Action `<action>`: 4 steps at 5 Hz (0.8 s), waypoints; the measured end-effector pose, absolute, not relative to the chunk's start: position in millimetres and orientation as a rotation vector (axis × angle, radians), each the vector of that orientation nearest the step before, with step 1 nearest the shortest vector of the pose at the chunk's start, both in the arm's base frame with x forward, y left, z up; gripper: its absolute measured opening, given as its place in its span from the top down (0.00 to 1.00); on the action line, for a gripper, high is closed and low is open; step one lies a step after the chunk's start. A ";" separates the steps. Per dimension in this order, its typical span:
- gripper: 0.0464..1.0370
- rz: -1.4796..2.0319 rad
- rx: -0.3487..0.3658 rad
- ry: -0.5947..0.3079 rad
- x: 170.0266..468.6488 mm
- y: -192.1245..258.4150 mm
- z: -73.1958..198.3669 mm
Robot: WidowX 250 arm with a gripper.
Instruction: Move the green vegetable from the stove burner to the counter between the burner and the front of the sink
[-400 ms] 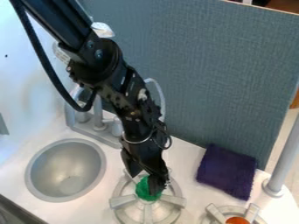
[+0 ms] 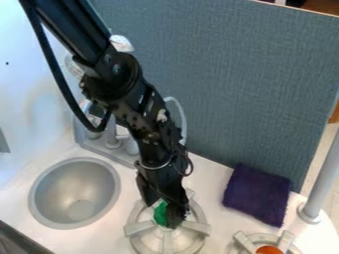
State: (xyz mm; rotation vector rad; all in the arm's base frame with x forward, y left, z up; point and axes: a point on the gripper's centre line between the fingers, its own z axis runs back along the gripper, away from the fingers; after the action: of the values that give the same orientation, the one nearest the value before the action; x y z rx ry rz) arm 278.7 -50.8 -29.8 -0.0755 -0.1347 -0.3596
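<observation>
A: Big stuff?
B: Blue-grey textured panel (image 2: 245, 79), upper R; round silver sink (image 2: 74, 191), lower L; round grey burner (image 2: 139, 227), btm ctr.
A: Black gripper (image 2: 161, 216)?
B: Over burner, at small green lump (image 2: 160, 214) (pinched or not, can't tell).

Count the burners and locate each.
2: one burner below the gripper and green object, beside the sink; the other burner at the bottom right, partly cut off.
</observation>
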 end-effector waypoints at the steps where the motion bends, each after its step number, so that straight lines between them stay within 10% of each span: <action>1: 0.04 -0.356 -0.011 -0.158 284.6 -41.5 -30.3; 4: 0.04 -0.304 0.037 -0.063 294.9 -6.6 -50.0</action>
State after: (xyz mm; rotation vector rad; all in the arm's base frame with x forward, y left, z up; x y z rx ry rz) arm 294.9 -6.6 -50.0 0.0374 -0.0632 -0.3040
